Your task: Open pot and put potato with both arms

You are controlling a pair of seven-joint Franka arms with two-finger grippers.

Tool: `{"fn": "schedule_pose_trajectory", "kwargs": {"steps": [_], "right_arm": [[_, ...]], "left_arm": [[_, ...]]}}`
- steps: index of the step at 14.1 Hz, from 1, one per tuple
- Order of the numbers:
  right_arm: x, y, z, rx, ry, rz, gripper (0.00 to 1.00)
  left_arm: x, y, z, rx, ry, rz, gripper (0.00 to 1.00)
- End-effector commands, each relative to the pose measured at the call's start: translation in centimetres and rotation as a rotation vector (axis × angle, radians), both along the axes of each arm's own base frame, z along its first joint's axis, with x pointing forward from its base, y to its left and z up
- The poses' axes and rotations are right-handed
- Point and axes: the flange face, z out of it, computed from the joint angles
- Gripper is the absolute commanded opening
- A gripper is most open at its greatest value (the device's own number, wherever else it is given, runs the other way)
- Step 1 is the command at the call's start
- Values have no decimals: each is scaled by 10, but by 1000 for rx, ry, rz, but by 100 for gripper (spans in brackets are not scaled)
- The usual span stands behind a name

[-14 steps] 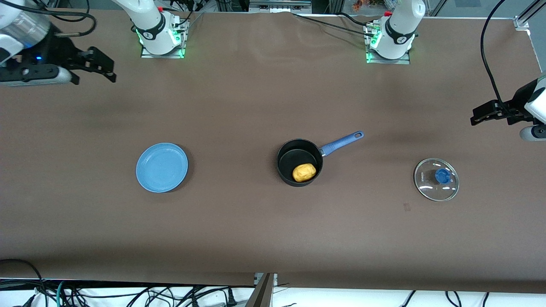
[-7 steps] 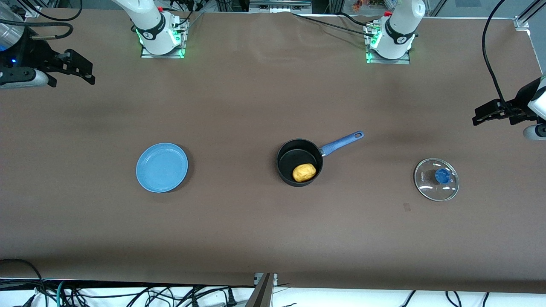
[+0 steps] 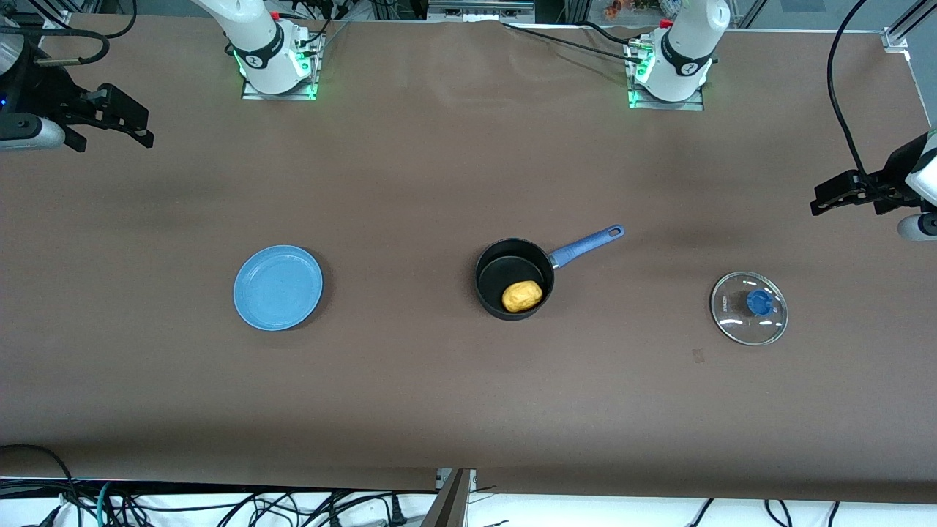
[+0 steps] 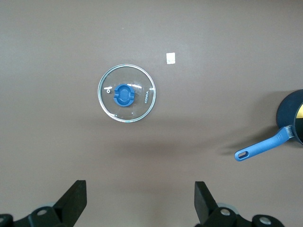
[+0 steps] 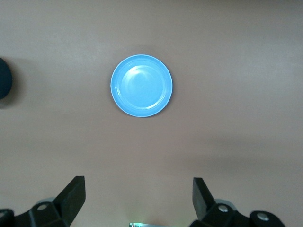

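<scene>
While the pot (image 3: 514, 278) stands uncovered near the middle of the brown tabletop (image 3: 439, 395), the potato (image 3: 522, 296) lies inside it, against the part of the wall nearer the front camera. From the pot's rim, its blue handle (image 3: 587, 245) points away from the front camera and toward the left arm's end of the tabletop. Well apart from the pot toward that same end, the glass lid (image 3: 749, 308) lies flat with its blue knob (image 3: 759, 301) up. A blue plate (image 3: 278, 287) sits well apart from the pot toward the right arm's end, with nothing on it. Much farther from the pot than the lid is, the left end effector (image 3: 834, 197) hangs in the air at the tabletop's edge, fingers (image 4: 73, 204) spread wide and holding nothing; in its wrist view the lid shows below. Out past the plate from the pot, the right end effector (image 3: 121, 121) hangs high at the other edge, fingers (image 5: 71, 196) likewise spread and holding nothing, apparently looking straight down on the plate.
</scene>
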Motion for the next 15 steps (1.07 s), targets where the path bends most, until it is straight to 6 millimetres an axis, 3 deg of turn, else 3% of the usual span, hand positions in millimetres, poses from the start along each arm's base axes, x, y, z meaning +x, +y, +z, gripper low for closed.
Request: {"fn": "schedule_pose_trajectory", "kwargs": {"steps": [1,5,15], "right_arm": [[3,-3,3,2,11,20,100],[6,-12,1,-24,10,7,100],[11,-11,-6,-24,13,5,100]], "left_arm": [[3,-2,6,16,4,-7,100],[3,-1,6,15,4,-5,100],[3,-2,6,13,3,-7,100]]}}
